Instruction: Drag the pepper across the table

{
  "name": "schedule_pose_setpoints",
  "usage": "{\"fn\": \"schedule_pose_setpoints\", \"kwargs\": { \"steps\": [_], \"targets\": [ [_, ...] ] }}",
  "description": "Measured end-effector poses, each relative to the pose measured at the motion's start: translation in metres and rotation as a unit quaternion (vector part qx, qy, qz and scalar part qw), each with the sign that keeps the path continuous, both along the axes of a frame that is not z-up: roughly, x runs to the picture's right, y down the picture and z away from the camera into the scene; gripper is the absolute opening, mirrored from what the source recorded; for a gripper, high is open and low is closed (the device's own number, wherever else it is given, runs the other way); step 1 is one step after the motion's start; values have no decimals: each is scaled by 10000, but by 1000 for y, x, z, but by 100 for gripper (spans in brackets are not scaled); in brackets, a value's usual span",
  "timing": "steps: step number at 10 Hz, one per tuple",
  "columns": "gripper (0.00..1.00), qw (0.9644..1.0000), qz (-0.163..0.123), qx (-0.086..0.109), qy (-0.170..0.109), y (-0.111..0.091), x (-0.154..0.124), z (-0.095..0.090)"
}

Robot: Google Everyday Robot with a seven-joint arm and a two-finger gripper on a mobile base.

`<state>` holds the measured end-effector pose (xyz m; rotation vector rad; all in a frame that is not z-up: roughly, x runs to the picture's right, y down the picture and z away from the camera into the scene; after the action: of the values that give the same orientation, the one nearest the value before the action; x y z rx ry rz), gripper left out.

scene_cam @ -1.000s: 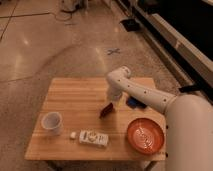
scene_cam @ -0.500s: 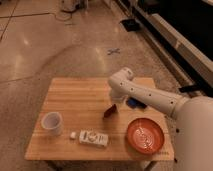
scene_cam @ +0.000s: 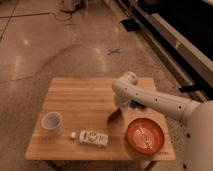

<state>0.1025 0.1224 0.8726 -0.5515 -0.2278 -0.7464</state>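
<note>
The small dark-red pepper [scene_cam: 113, 118] is at my gripper's end, above the light wooden table [scene_cam: 80, 97], right of the middle and just left of the orange plate. My gripper [scene_cam: 119, 111] reaches down from the white arm and sits right over the pepper's upper right end, at or touching it. The gripper's tips show below the arm.
A round orange plate [scene_cam: 145, 136] sits at the front right. A white cup [scene_cam: 52, 122] stands at the front left. A white packet [scene_cam: 93, 137] and a small white piece [scene_cam: 73, 135] lie near the front edge. A blue object [scene_cam: 138, 104] lies behind the arm.
The arm has moved right and toward the table's front. The pepper has shifted a little the same way, closer to the plate.
</note>
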Motion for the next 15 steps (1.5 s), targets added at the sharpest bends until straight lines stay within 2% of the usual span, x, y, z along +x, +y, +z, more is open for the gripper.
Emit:
{"fn": "schedule_pose_setpoints", "kwargs": {
  "steps": [2,4,5,10,11,15],
  "targets": [
    [0,9999,78,30,116,2,11,-3],
    [12,9996,147,76,232,1,19,-2],
    [26,9992,193,120,330,0,26,0],
    [75,9962,441,272,701,-9,51,12],
    [80,9956,479,275,751,-10,55,13],
    [80,9939,543,216,931,-14,68,15]
  ]
}}
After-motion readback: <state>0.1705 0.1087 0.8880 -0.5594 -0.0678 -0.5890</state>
